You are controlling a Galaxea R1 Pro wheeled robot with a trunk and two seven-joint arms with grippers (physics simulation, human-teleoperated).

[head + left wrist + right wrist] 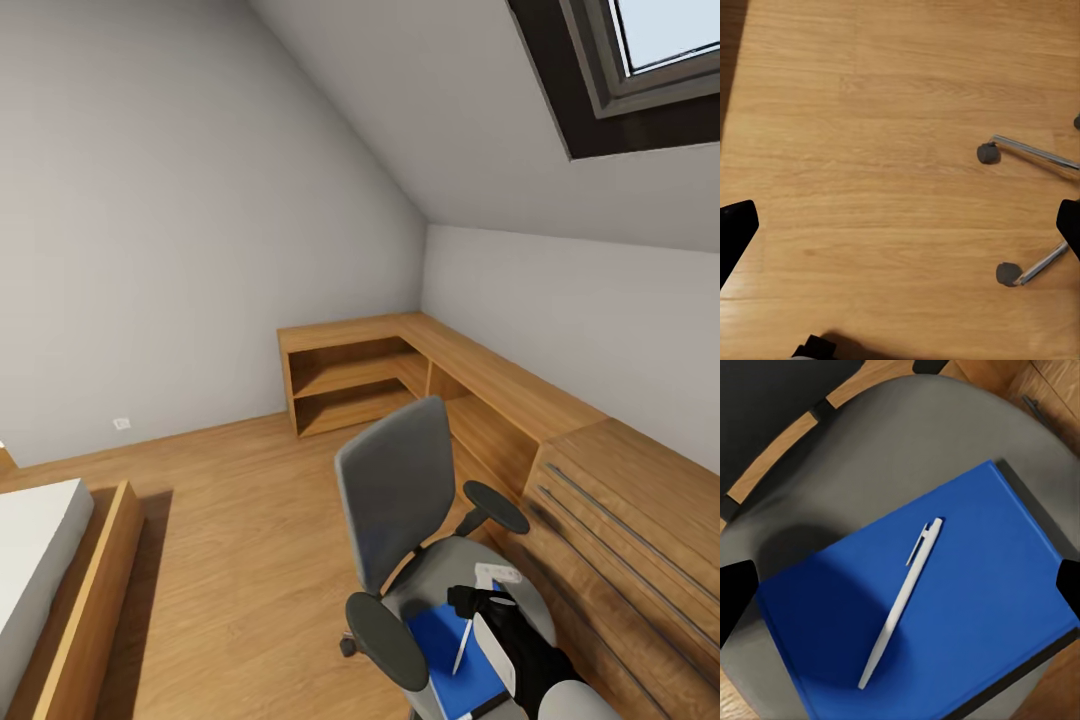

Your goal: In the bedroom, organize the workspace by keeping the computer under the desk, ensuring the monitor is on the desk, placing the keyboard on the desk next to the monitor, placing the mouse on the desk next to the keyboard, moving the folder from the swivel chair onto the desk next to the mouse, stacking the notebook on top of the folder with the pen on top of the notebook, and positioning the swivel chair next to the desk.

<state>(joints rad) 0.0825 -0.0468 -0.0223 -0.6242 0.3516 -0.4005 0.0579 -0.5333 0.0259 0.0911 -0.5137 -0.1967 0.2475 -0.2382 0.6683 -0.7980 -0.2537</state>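
Right gripper (pixel 900 585): both finger tips show as dark wedges at opposite edges of the right wrist view, set wide, nothing between them. It hangs above the swivel chair (pixel 400 490) seat, looking straight down onto it. In the head view the right arm's black-and-white wrist section reaches forward over the seat from the lower right, forearm low, camera end tipped downward.

Below the gripper: the blue folder (pixel 945 607) lies flat on the grey seat, with the pen (pixel 900 604) resting diagonally on top of it, clip end toward the far edge of the folder. A dark thin edge peeks from under the folder's near side; could be the notebook, cannot tell.

Left gripper (pixel 900 225): tips also wide apart at the frame edges, empty. It faces the bare wood floor (pixel 870 150), with two chrome legs and grey casters (pixel 1007 274) of the chair base off to one side.

Surroundings, head view: light wooden built-in shelving (pixel 350 385) and drawer cabinet (pixel 630 520) along the far and right walls, chair just beside the cabinet, bed corner (pixel 40 570) at lower left, skylight above.

Progress, judged: early. Folder and pen are not yet off the chair; nothing is gripped. Next likely step is lifting the pen or folder
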